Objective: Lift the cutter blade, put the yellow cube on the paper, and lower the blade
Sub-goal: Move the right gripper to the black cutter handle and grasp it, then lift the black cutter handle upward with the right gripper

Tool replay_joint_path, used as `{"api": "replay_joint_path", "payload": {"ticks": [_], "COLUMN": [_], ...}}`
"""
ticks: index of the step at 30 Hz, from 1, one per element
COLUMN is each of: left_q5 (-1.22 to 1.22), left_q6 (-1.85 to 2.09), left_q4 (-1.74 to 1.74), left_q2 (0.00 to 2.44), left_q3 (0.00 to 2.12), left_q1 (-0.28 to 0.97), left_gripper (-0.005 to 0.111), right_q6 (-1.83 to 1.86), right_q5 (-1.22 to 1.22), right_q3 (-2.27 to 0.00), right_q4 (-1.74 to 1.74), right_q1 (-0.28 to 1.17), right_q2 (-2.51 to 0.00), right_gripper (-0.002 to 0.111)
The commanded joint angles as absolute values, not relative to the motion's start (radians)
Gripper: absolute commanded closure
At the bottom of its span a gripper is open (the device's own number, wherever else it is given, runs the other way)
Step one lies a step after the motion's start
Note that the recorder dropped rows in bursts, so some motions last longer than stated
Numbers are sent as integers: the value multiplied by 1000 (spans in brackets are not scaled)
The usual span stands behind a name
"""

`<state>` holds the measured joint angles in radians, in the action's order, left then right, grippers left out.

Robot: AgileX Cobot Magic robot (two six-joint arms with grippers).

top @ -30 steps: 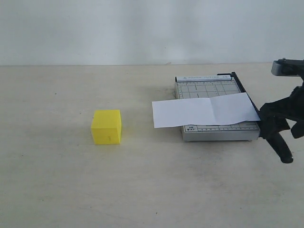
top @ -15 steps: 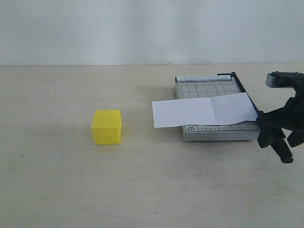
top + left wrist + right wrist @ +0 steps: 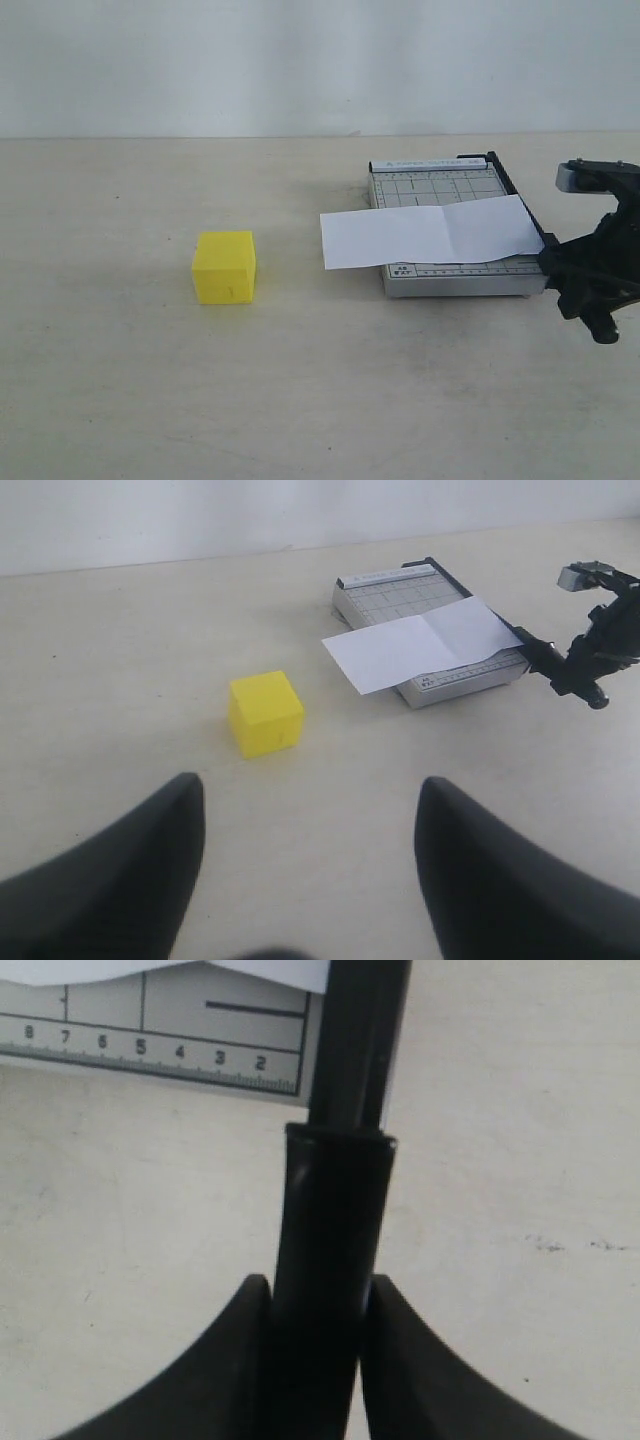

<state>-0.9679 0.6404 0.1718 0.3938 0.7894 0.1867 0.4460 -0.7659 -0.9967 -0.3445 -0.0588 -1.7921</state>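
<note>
Left tool (image 3: 310,795), jaws spread, faces the yellow cube (image 3: 265,713), seemingly well apart.

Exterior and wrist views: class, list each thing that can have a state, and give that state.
cutter blade: lowered, handle gripped.
yellow cube: on the table, untouched.
paper: flat across the cutter board, nothing on it.
right gripper: shut on the cutter blade's handle.
left gripper: open, empty.
</note>
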Motion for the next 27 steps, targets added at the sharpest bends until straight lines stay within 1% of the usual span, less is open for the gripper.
{"api": "replay_joint_path", "payload": {"ticks": [1,8,27], "left_q5": [-964,-964,-964], "left_q6": [647,647,655], "left_q4": [176,176,176], "left_q2": [397,397,397], "left_q3": [790,790,790], "left_q1": [195,195,195], "left_gripper": [48,48,48], "right_q6": [474,474,474], "right_q5": [-789,-791,-767], "right_q3": [-1000,-1000,-1000], "right_q4": [-334,-343,-370], "right_q1": [-58,-58,-58], "right_q2": [-1792,-1778,-1646], "right_gripper": [108,108,108]}}
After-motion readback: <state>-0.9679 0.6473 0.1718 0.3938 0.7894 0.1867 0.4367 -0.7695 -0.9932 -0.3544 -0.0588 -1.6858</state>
